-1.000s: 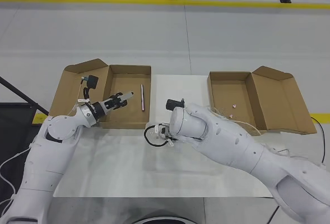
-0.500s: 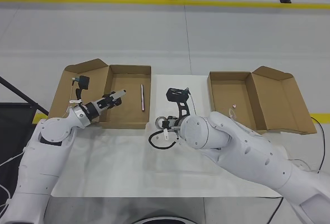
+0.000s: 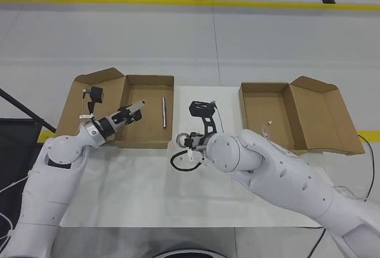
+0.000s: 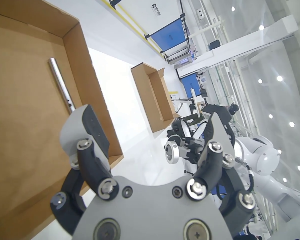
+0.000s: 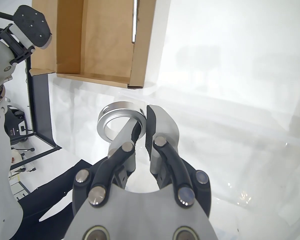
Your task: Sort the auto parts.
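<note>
The right gripper, at the centre of the top view, pinches a metal ring over the white table, while the left gripper hangs spread above the upper-left cardboard box holding a steel rod, with grey floor beyond.

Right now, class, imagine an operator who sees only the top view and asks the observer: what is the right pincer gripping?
Observer: The right pincer is shut on a metal ring, clamping its wall from inside and outside.
Operator: And the left pincer?
Observer: It is open and holding nothing.
</note>
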